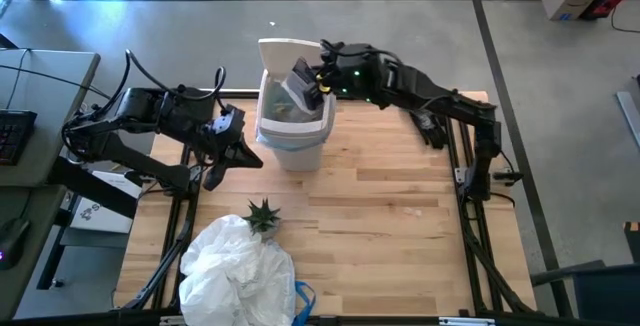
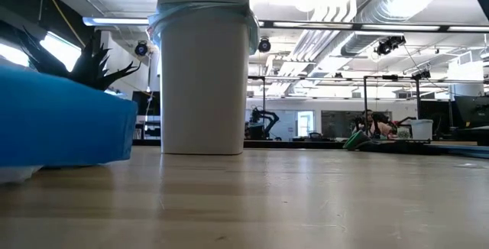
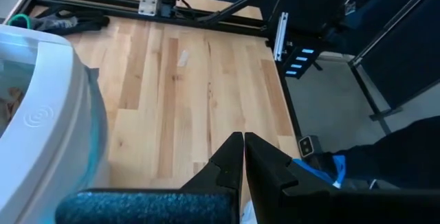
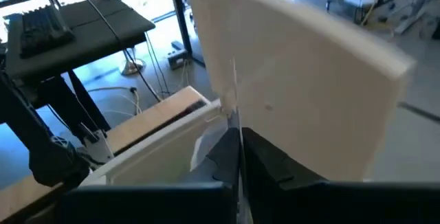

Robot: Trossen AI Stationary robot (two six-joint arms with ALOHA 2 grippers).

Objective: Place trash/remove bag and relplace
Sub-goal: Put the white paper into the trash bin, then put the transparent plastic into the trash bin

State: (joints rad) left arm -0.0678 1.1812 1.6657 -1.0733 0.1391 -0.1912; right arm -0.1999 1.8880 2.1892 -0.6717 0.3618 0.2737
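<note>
The white bin (image 1: pixel 293 124) stands on the table's far middle with its lid (image 1: pixel 285 51) tipped up at the far side. The light-blue bag lines it and folds over the rim (image 2: pixel 202 14), also showing in the left wrist view (image 3: pixel 94 138). Brown paper trash (image 1: pixel 285 111) lies inside. My right gripper (image 1: pixel 318 84) hovers over the bin's opening, shut on a clear plastic wrapper (image 1: pixel 300 78). My left gripper (image 1: pixel 222 158) is shut and empty, high above the table near the bin's left side; its fingertips (image 3: pixel 244 139) point across bare wood. My right gripper pinches the clear plastic wrapper between its two shut fingers, at one thin edge (image 4: pixel 234 117) that sticks out past the fingertips. It comes from the right, slanting down over the bin's mouth. The wrapper is lifted clear, above the open bin in front of the lid (image 4: pixel 302 66).
A crumpled white bag pile (image 1: pixel 238 271) lies at the table's near left, with a small green spiky plant (image 1: pixel 264 214) beside it and a blue item (image 2: pixel 65 119). A small scrap (image 3: pixel 183 59) lies on the wood to the bin's right. A desk stands left.
</note>
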